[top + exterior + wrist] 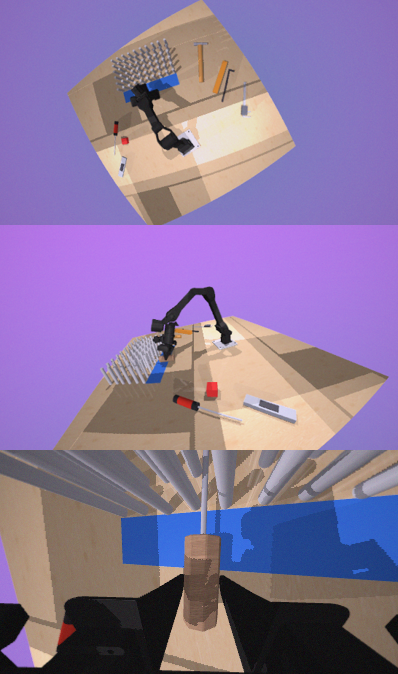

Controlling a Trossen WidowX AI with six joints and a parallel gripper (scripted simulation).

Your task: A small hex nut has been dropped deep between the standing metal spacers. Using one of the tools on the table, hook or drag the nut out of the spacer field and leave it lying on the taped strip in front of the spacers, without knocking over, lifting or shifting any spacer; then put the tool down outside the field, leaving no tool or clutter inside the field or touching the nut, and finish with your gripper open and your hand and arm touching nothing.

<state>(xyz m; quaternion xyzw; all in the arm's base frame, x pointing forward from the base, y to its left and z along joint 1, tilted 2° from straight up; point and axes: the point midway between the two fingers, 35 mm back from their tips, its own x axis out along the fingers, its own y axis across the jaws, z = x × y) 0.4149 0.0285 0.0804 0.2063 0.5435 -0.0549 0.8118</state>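
Observation:
My gripper [201, 578] [167, 357] is shut on the wooden handle [202, 581] of a tool with a thin metal shaft. The shaft [204, 515] runs over the blue taped strip [140, 542] [165, 82] [157, 372] and in between the grey standing spacers [225, 480] [143, 62] [127, 364]. The shaft's far end is out of the wrist view. The spacers that show stand upright. The hex nut cannot be made out in any view.
To one side lie a hammer [200, 63], an orange bar [220, 77], a black hex key [226, 85] and a grey-headed tool [244, 110]. On the other side are a red-handled screwdriver [116, 128] [186, 402], a red cube [125, 140] [212, 389] and a grey block [122, 166] [270, 408].

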